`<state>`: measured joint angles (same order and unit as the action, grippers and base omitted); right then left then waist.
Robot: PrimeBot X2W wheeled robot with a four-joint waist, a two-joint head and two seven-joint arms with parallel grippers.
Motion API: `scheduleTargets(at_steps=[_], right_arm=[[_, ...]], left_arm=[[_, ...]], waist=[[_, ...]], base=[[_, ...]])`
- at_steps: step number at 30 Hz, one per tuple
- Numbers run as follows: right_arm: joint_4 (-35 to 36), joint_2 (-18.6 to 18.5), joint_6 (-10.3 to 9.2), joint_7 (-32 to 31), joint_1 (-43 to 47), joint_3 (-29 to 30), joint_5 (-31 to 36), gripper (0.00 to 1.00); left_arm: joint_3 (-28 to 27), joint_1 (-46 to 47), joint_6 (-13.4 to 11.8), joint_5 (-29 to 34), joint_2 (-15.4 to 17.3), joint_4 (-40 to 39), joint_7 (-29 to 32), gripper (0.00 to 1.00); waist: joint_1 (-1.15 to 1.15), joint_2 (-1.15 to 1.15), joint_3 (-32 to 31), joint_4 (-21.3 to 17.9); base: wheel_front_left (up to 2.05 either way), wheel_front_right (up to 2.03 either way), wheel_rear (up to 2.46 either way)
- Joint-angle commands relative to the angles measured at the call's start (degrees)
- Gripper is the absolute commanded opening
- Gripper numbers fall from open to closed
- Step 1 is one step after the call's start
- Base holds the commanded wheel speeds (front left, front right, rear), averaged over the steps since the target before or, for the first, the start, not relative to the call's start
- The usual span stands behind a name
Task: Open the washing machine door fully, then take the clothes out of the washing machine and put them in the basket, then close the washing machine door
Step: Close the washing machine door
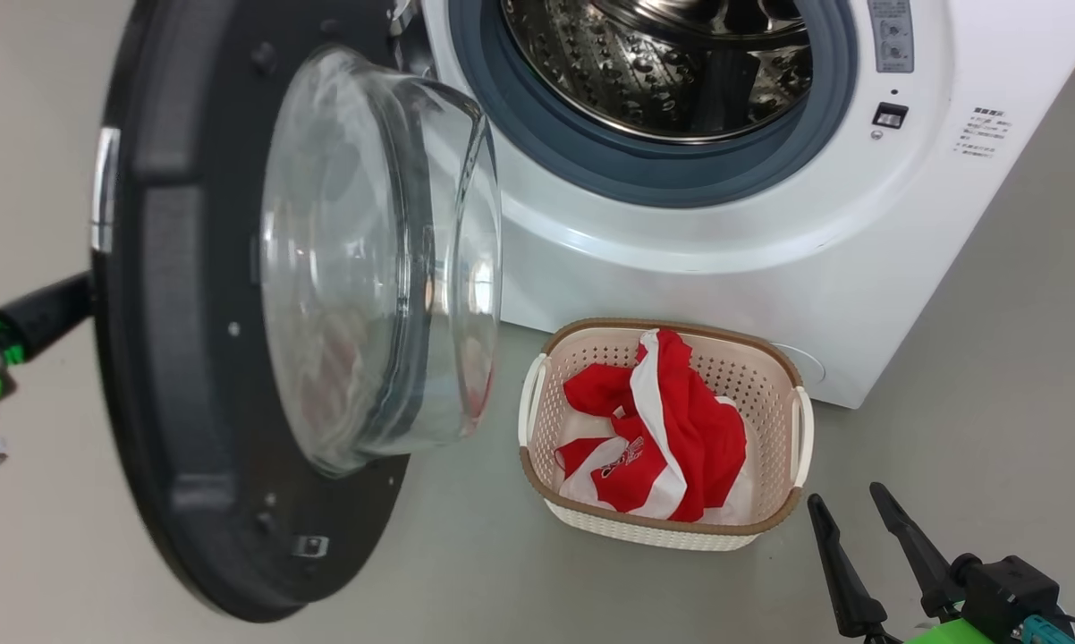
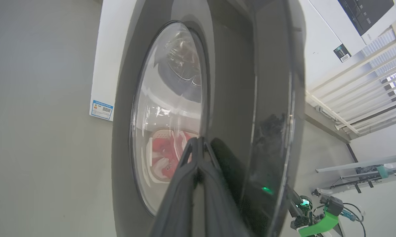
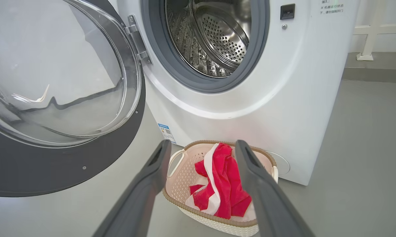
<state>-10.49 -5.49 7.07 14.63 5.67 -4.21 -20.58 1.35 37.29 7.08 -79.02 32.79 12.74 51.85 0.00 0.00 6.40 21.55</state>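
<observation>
The washing machine [image 1: 725, 259] stands with its steel drum [image 1: 663, 63] bare. The washing machine door [image 1: 189, 376] is swung out to the left, its glass bowl [image 1: 376, 259] facing the basket [image 1: 797, 429] on the floor in front. The red and white clothes [image 1: 672, 429] lie in the basket. My left gripper [image 2: 198, 141] is shut with nothing in it, tips at the door's [image 2: 237, 98] glossy outer face beside the window. From the left, its dark fingers [image 1: 46, 313] reach behind the door's rim. My right gripper [image 1: 850, 505] is open and holds nothing, low, right of the basket; the right wrist view shows this gripper [image 3: 203, 146] aimed at the clothes [image 3: 224, 181].
A blue label [image 3: 165, 131] is stuck on the machine's lower corner. Grey floor [image 1: 994, 402] spreads right of the machine. A white railing [image 2: 366, 82] and a wall stand behind the machine. The door's latch socket [image 1: 890, 114] sits right of the drum opening.
</observation>
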Motion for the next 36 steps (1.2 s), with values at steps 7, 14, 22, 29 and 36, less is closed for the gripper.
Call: scheduleTargets(at_steps=[7,14,22,29,36], right_arm=[[1.22,-0.4,0.42,0.37,-0.73,-1.22,0.46,1.0],[1.25,-0.29,0.42,0.37,-0.42,-1.26,0.45,1.0],[1.34,-0.1,0.42,0.37,-0.9,-1.12,0.53,1.0],[1.31,0.05,0.42,0.37,-1.08,-1.01,0.49,1.0],[1.17,0.39,0.42,0.37,-0.9,-1.06,0.49,1.0]], left_arm=[[1.06,0.57,0.41,-1.22,0.12,-7.62,-1.99,0.0],[4.18,0.96,0.41,-0.11,-2.29,-11.84,-5.18,0.0],[6.55,2.44,0.41,0.86,-4.01,-13.91,-8.97,0.0],[6.69,0.73,0.41,1.06,-2.93,-13.32,-11.62,0.0],[5.87,-4.27,0.41,0.27,-2.62,-12.46,-15.5,0.0]], waist=[[0.0,0.0,-0.39,-1.45],[0.0,0.0,-0.68,-2.5],[0.0,0.0,-0.05,-3.02],[0.0,0.0,0.02,-3.07],[0.0,0.0,-1.09,-2.64]], base=[[0.0,0.0,0.0],[0.0,0.0,0.0],[0.0,0.0,0.0],[0.0,0.0,0.0],[0.0,0.0,0.0]])
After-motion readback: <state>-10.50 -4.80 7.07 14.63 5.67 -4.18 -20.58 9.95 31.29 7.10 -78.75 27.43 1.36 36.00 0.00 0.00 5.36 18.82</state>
